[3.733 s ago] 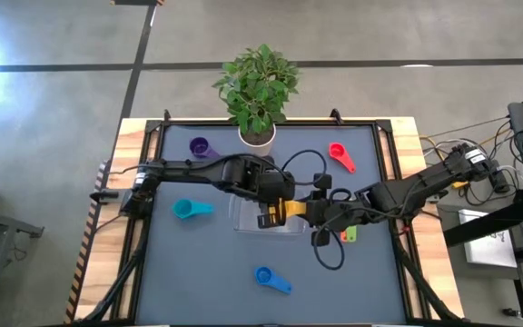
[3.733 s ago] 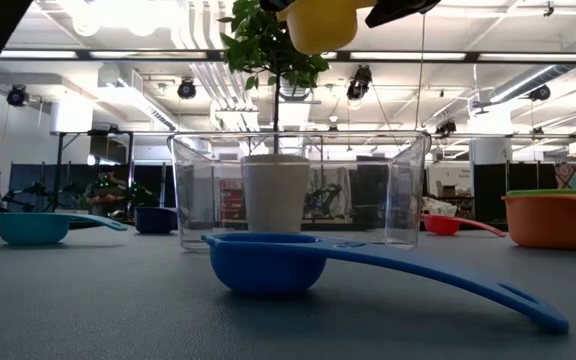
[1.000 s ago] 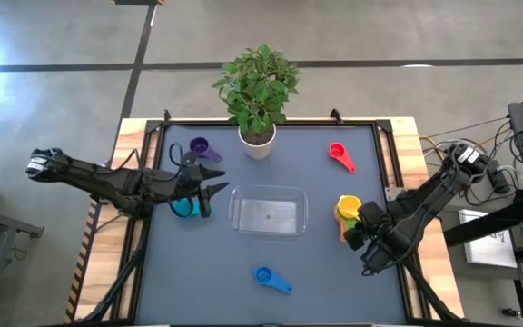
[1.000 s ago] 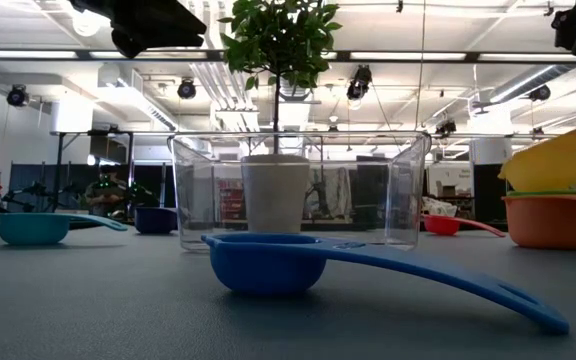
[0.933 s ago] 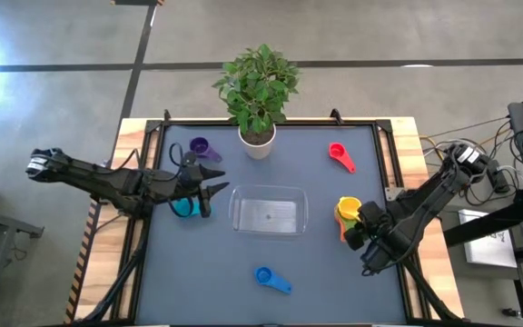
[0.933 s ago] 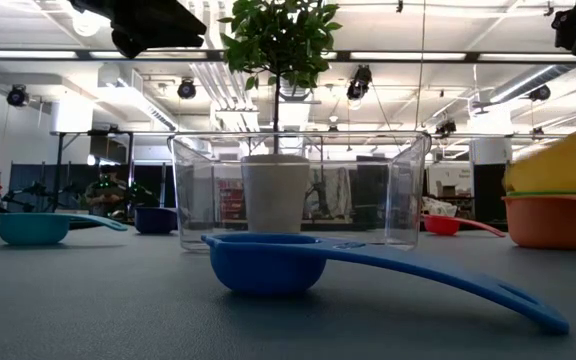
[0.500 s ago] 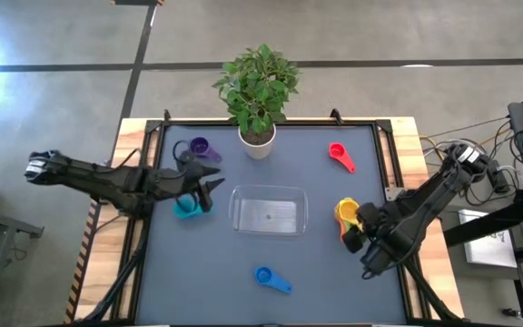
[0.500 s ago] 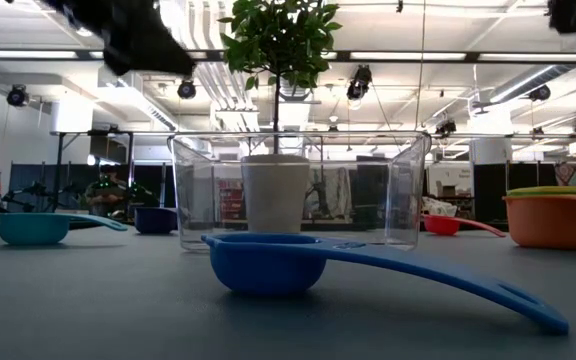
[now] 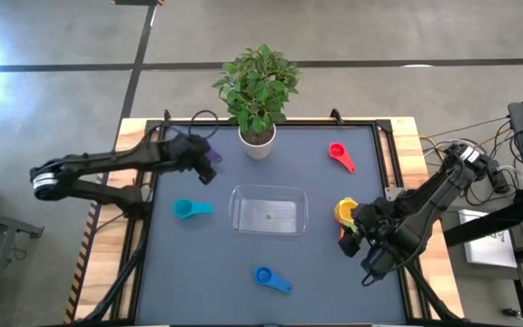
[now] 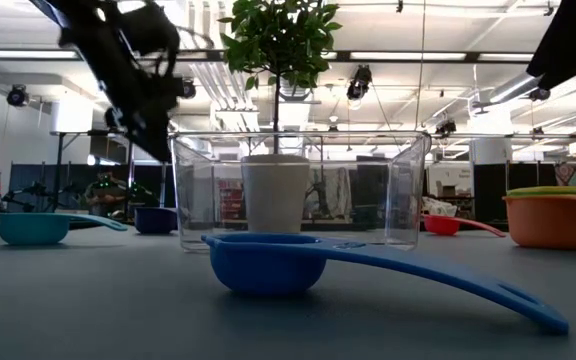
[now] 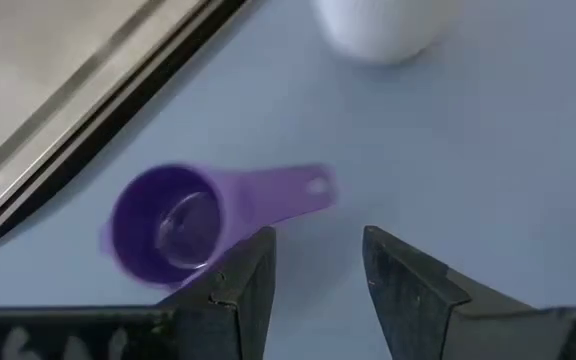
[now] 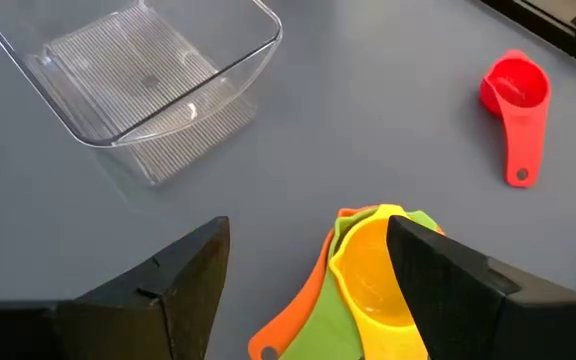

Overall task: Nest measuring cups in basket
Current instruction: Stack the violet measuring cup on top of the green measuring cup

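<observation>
From above, your left gripper (image 9: 205, 162) hovers over the purple cup (image 9: 212, 156) at the tabletop's (image 9: 225, 263) far left, while the right gripper (image 9: 350, 232) sits beside the stacked yellow cup (image 9: 344, 211); the clear basket (image 9: 269, 211) lies empty at centre. At table height, the blue cup (image 10: 268, 262) lies nearest. Your left wrist shows fingers (image 11: 251, 280) parted, holding nothing. Your right wrist shows fingers (image 12: 178, 275) spread wide, apparently empty, over yellow, green and orange cups.

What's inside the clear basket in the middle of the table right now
Nothing shows inside the basket; its ribbed floor is bare in the right wrist view. The yellow cup sits nested in the green cup and orange cup beside it, hiding their bowls.
</observation>
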Motion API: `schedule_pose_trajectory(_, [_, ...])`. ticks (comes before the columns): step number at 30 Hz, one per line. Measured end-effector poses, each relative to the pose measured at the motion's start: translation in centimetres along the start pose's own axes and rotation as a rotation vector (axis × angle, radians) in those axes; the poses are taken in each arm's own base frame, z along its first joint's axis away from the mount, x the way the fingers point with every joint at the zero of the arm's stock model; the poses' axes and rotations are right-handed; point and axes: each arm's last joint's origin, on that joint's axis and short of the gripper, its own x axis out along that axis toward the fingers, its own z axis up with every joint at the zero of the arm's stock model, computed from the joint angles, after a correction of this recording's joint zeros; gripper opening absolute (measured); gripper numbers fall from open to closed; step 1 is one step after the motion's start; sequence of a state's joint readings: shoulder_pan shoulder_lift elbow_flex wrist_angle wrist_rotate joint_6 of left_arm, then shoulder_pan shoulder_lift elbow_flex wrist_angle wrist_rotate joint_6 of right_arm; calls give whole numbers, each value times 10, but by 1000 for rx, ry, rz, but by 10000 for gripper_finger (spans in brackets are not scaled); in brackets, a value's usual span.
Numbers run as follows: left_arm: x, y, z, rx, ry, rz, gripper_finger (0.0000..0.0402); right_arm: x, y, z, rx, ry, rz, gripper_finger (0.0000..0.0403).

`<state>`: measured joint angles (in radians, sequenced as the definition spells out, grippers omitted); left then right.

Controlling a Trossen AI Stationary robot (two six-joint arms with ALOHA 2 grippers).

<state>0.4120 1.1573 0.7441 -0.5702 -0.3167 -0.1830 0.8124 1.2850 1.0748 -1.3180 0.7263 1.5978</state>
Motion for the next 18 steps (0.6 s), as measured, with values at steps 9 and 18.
schedule_pose_trajectory(9, [47, 14, -3, 90, 173, 74, 135, -2, 2, -3, -15, -9, 23, 255])
schedule_pose_trajectory(18, [76, 19, -5, 164, 236, 177, 135, -2, 3, -3, -25, -11, 32, 255])
